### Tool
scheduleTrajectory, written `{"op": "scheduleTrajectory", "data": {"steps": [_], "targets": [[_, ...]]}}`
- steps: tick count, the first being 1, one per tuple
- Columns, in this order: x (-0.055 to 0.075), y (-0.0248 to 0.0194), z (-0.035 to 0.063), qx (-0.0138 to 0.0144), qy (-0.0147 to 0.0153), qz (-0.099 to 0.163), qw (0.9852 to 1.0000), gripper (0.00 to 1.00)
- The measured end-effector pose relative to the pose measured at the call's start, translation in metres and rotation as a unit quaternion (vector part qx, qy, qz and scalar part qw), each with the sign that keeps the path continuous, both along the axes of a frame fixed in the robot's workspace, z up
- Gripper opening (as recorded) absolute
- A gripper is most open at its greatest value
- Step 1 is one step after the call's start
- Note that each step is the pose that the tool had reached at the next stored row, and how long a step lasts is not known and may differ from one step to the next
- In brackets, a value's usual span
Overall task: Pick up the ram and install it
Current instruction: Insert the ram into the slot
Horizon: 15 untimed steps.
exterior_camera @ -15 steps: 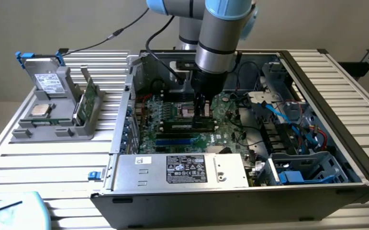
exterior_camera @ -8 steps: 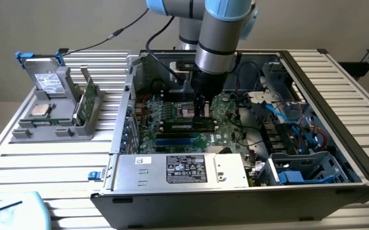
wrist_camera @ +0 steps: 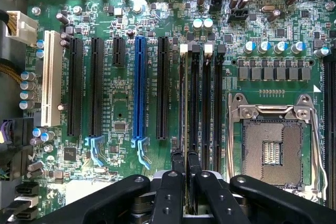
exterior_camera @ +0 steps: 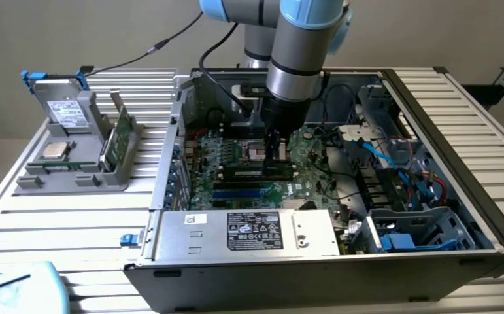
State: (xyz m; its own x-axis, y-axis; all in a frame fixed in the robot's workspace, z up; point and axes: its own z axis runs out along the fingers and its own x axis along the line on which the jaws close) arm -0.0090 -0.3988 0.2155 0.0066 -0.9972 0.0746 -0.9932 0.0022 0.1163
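My gripper (exterior_camera: 274,160) reaches straight down into the open computer case (exterior_camera: 461,150), over the black memory slots (wrist_camera: 210,103) of the green motherboard (wrist_camera: 121,114). The wrist view looks down between my two black fingers (wrist_camera: 176,163). They stand close together, shut on the ram (wrist_camera: 184,103). The ram appears edge-on as a thin strip running along the slot beside the long black connector. It lines up with that slot between the white end clips (wrist_camera: 184,48). How deep it sits in the slot I cannot tell.
The bare CPU socket (wrist_camera: 273,145) lies beside the slots, and a blue expansion slot (wrist_camera: 139,87) on the other side. A metal power supply (exterior_camera: 252,232) fills the case front. Cables crowd the exterior view's right. Outside, a grey holder (exterior_camera: 77,163) carries a labelled drive (exterior_camera: 67,114) and a green board (exterior_camera: 119,134).
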Motion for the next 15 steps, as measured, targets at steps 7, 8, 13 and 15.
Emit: {"op": "scheduleTrajectory", "data": {"steps": [7, 8, 13, 15], "targets": [[-0.0010, 0.0000, -0.0009, 0.0001, -0.0004, 0.000, 1.0000, 0.14], [-0.0011, 0.0000, -0.0009, 0.0001, -0.0004, 0.000, 1.0000, 0.14], [-0.0011, 0.0000, -0.0009, 0.0001, -0.0004, 0.000, 1.0000, 0.14], [-0.0011, 0.0000, -0.0009, 0.0001, -0.0004, 0.000, 1.0000, 0.14]]}}
